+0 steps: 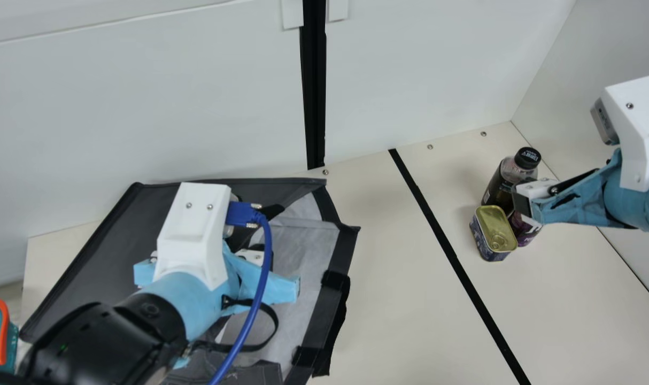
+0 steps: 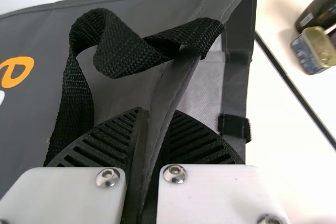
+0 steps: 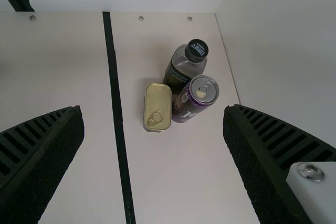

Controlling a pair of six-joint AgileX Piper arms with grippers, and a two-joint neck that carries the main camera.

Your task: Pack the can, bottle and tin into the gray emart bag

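From where I'm standing, the left gripper (image 1: 249, 258) is over the gray emart bag (image 1: 105, 256) and has a fold of its gray fabric pinched between its fingers (image 2: 107, 142), beside the bag's black strap (image 2: 77, 95); off to the bag's right, well apart and across the black stripe (image 1: 446, 243), the tin (image 1: 494, 229), can (image 3: 191, 102) and bottle (image 1: 500, 187) stand close together, the tin nearest the bag; the right gripper (image 1: 522, 204) hangs above that group, likewise right of the bag, its fingers spread wide with nothing between them; a teal basket (image 1: 4, 331) sits left of the bag.
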